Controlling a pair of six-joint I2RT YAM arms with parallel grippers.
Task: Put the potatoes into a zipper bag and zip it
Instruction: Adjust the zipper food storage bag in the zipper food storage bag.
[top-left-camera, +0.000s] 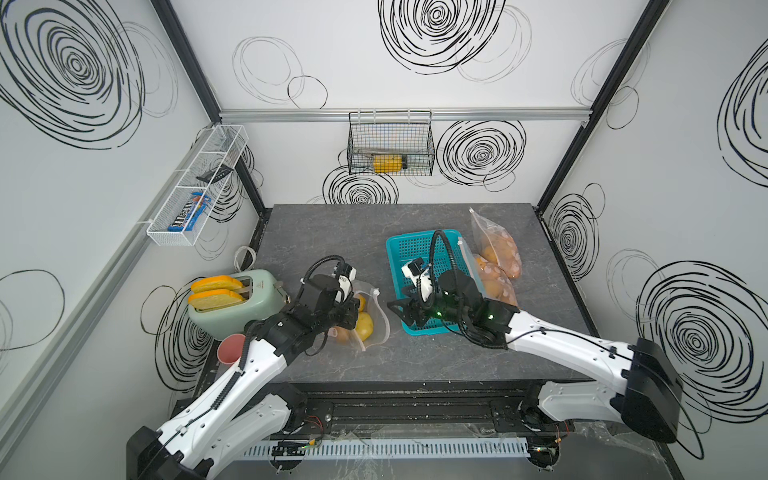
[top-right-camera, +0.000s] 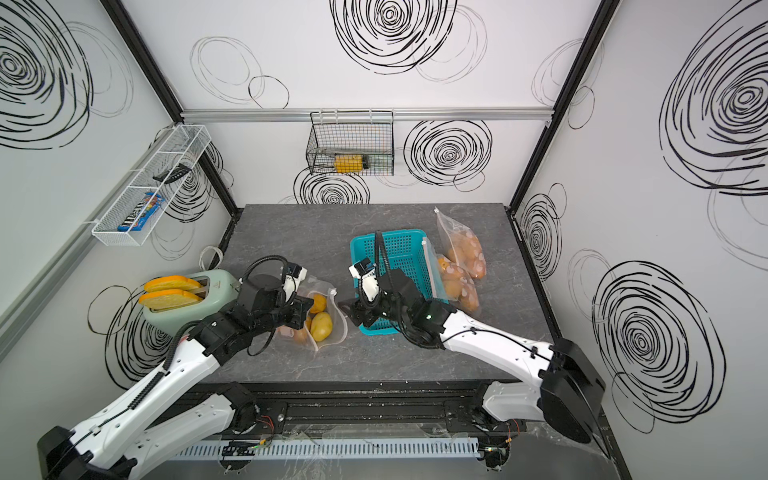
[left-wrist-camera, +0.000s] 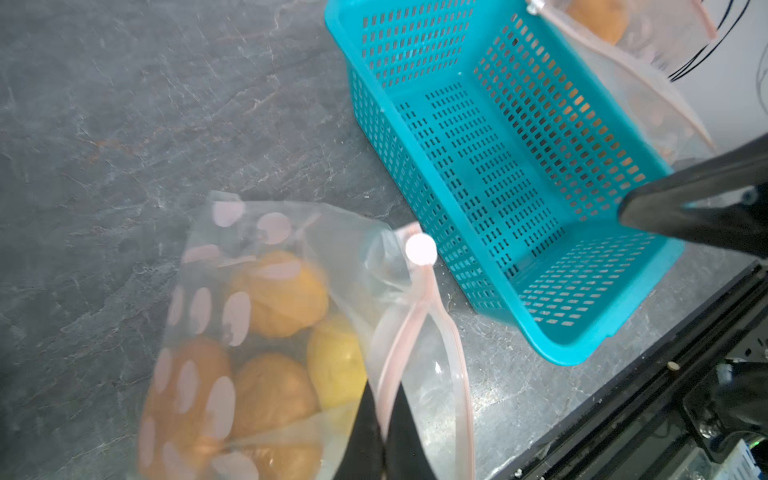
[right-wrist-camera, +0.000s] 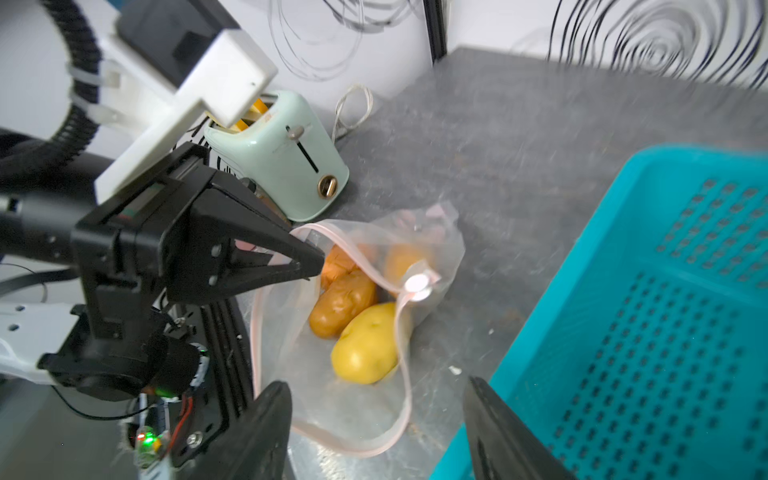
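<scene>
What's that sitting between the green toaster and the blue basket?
An open zipper bag holding potatoes, its rim pinched by the left tool; both top views show it.

A teal basket (top-left-camera: 409, 251) sits apart from the mint toaster (top-left-camera: 253, 305).

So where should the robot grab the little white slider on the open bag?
Probably pinch the white slider across its flat round faces, coming from the basket side with the open right gripper. It sits clear at the zip's end, and the left gripper pins the bag by the rim a little way from it.
</scene>
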